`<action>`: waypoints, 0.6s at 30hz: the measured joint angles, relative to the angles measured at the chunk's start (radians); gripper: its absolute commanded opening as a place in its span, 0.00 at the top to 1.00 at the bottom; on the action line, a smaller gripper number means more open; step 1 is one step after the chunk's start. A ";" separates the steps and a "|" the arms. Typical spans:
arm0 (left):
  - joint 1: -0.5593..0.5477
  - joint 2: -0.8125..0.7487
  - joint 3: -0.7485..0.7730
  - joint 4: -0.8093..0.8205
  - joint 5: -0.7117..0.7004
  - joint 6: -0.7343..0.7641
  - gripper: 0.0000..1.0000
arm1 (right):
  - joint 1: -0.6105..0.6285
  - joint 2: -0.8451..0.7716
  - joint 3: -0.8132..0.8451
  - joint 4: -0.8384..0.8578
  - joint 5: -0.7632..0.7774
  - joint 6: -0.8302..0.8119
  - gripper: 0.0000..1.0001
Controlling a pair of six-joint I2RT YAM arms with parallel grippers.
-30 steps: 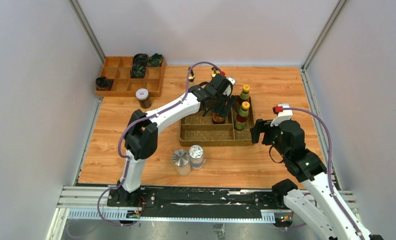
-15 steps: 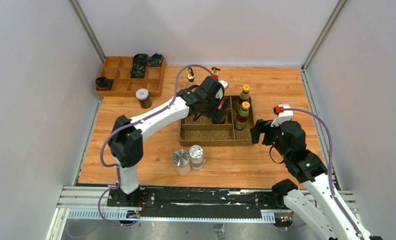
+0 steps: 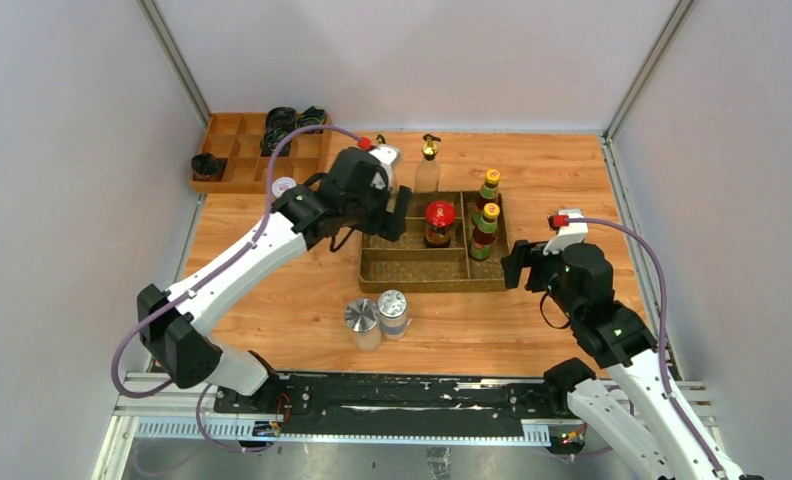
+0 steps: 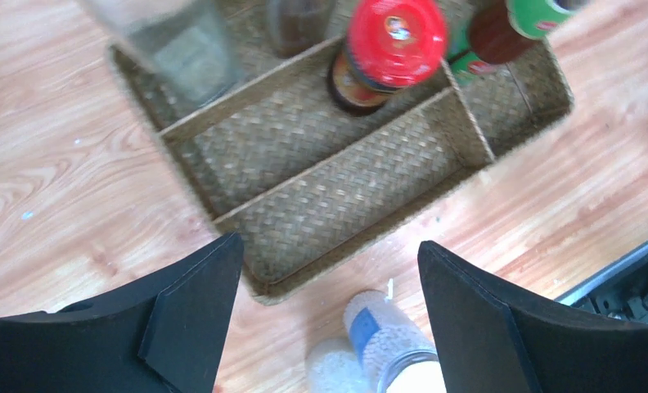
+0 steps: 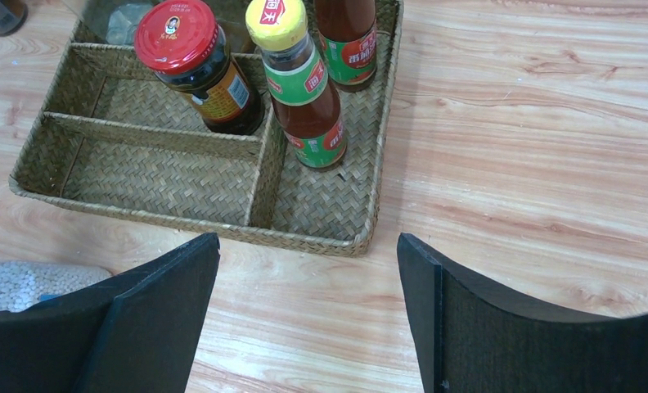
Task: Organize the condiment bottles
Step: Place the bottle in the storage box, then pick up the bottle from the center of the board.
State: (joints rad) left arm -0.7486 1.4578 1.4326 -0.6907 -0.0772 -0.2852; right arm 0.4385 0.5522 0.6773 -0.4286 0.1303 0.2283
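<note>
A woven basket (image 3: 432, 287) holds a red-lidded jar (image 3: 439, 222) and two yellow-capped sauce bottles (image 3: 489, 187) (image 3: 486, 228). At its far edge stands a clear gold-spouted bottle (image 3: 428, 168). My left gripper (image 3: 398, 214) hovers open over the basket's left end, apart from the jar. In the left wrist view the jar (image 4: 390, 49) lies ahead of the empty left gripper (image 4: 329, 246). Two silver-lidded shakers (image 3: 362, 322) (image 3: 393, 312) stand in front of the basket. A white-lidded jar (image 3: 284, 187) peeks out behind my left arm. My right gripper (image 3: 513, 265) is open beside the basket's right side.
A wooden compartment tray (image 3: 234, 152) with dark cloth bundles (image 3: 280, 122) sits at the far left. Grey walls close in the table on three sides. In the right wrist view the basket's front compartment (image 5: 165, 176) is bare and a shaker (image 5: 26, 282) lies at the left edge.
My left arm has swung back to the left, away from the red-lidded jar, which now stands in the basket. The right arm has not moved.
</note>
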 measured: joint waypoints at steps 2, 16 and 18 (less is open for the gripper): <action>0.065 -0.028 -0.026 0.000 0.024 -0.009 0.16 | 0.000 -0.002 0.002 -0.005 0.000 0.000 0.15; 0.503 0.005 -0.041 -0.003 0.089 -0.023 0.16 | 0.000 0.000 0.068 -0.048 0.000 -0.002 0.15; 0.544 0.029 -0.041 0.002 0.079 -0.026 0.16 | 0.000 0.002 0.074 -0.052 0.001 -0.003 0.15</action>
State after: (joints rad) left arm -0.2043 1.4864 1.3914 -0.6891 0.0017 -0.3111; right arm 0.4385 0.5545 0.7509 -0.4805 0.1310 0.2249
